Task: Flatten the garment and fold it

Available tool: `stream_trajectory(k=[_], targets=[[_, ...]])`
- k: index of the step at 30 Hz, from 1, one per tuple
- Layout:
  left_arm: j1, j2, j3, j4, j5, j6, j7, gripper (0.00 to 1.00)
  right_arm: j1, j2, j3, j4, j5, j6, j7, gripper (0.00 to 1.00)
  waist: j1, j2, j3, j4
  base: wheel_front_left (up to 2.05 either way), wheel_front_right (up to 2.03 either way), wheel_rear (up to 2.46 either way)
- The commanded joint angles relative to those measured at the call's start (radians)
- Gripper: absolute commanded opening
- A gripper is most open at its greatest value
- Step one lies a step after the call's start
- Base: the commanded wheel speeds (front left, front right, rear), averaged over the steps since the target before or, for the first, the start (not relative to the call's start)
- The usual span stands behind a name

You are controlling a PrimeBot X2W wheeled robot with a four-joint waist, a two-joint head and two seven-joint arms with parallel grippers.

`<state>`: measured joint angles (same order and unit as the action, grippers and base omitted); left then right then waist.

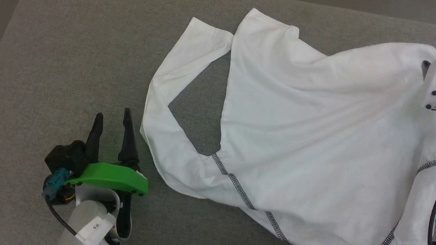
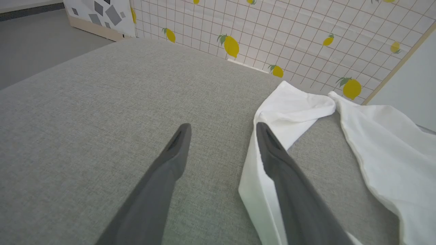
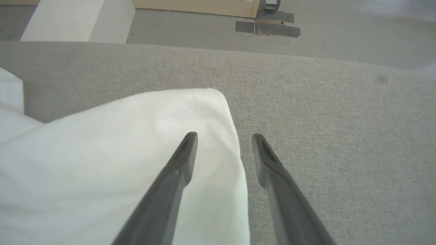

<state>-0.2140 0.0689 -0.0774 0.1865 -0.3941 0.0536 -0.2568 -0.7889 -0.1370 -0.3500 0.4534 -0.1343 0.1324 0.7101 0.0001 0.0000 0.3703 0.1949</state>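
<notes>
Cloth first: the garment [image 1: 297,123] lies spread over the right half of the grey cushion [image 1: 74,53], its body creased. 1 sleeve [image 1: 162,96] is bent into a loop on its left, and dark zigzag seams [image 1: 236,186] run along its near side. Our left gripper [image 1: 113,113] sits over bare cushion just beside that sleeve, its 2 fingers spread with nothing between them. Our right gripper [image 3: 224,135] hangs over a rounded corner of the garment. Its fingers are apart, 1 above white fabric and 1 above grey, and we see them pinching nothing.
</notes>
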Motion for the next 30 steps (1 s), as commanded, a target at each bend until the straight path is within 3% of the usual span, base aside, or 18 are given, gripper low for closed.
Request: stream_trajectory(k=[1, 3, 8, 14, 20, 25, 30], targets=[[-0.003, -0.003, 0.005, 0.002, 0.012, -0.006, -0.005, 1.0, -0.011, 0.004, -0.005, -0.014, 0.028, -0.002, -0.04, 1.0, -0.0001, 0.0, -0.018, -0.007, 0.0, 0.0, 0.0], [0.007, -0.004, 0.016, 0.003, 0.022, -0.01, -0.005, 1.0, 0.036, 0.012, 0.0, -0.089, 0.13, -0.002, -0.168, 1.0, -0.0001, 0.0, -0.058, -0.028, 0.0, 0.0, 0.0], [0.027, -0.002, 0.016, 0.009, 0.032, -0.015, -0.005, 1.0, 0.199, 0.034, 0.028, -0.254, 0.294, -0.002, -0.326, 1.0, -0.0001, 0.0, -0.119, -0.061, 0.0, 0.0, 0.0], [0.049, 0.001, 0.005, 0.019, 0.035, -0.02, -0.003, 1.0, 0.477, 0.079, -0.004, -0.435, 0.405, -0.002, -0.412, 1.0, -0.0001, 0.0, -0.167, -0.091, 0.0, 0.0, 0.0], [0.038, 0.006, -0.017, 0.013, 0.015, -0.043, 0.045, 1.0, 0.675, 0.086, 0.017, -0.483, 0.549, -0.002, -0.435, 1.0, -0.0001, 0.0, -0.185, -0.133, 0.0, 0.0, 0.0], [-0.166, 0.024, -0.072, 0.031, 0.018, -0.039, 0.3, 1.0, 0.705, 0.087, 0.042, -0.516, 0.574, -0.002, -0.438, 1.0, -0.0001, 0.0, -0.168, -0.183, 0.0, 0.0, 0.0], [-0.288, 0.036, -0.158, 0.135, 0.008, -0.01, 0.75, 1.0, 0.68, 0.087, 0.08, -0.523, 0.578, -0.002, -0.436, 1.0, -0.0001, 0.0, -0.142, -0.252, 0.0, 0.0, 0.0]])
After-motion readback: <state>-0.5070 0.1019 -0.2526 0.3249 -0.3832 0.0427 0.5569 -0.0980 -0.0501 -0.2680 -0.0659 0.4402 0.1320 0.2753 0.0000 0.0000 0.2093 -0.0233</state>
